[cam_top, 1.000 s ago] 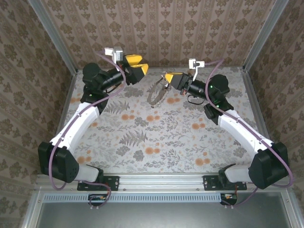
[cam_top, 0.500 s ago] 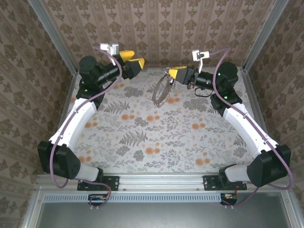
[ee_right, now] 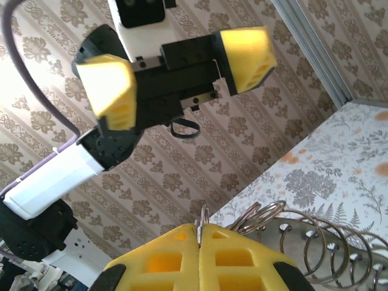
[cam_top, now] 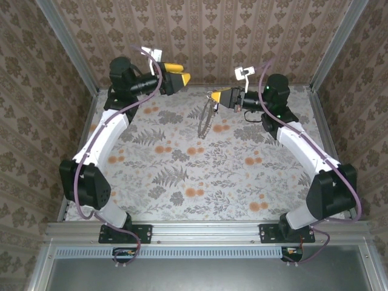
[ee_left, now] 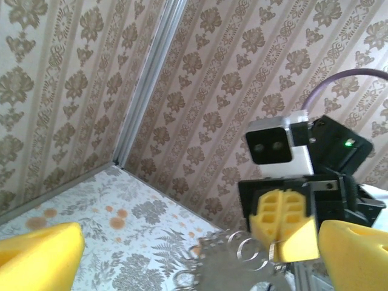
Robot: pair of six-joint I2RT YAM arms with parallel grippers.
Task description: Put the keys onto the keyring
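While the right hand (cam_top: 213, 96), clamped on the keyring (cam_top: 206, 118), hangs it above the desk (cam_top: 200, 176) near the far edge, the left hand (cam_top: 182, 74) has shifted a little and spread fully apart, empty. Likely no key threaded yet.

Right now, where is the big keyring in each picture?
Top external: the keyring hangs at the middle back, pinched by the shut right hand.
Left wrist: the keyring is at the bottom middle, just below the right hand.
Right wrist: the keyring is at the bottom right, beside the right hand.
Shared landmark: the yellow right hand pinching it.
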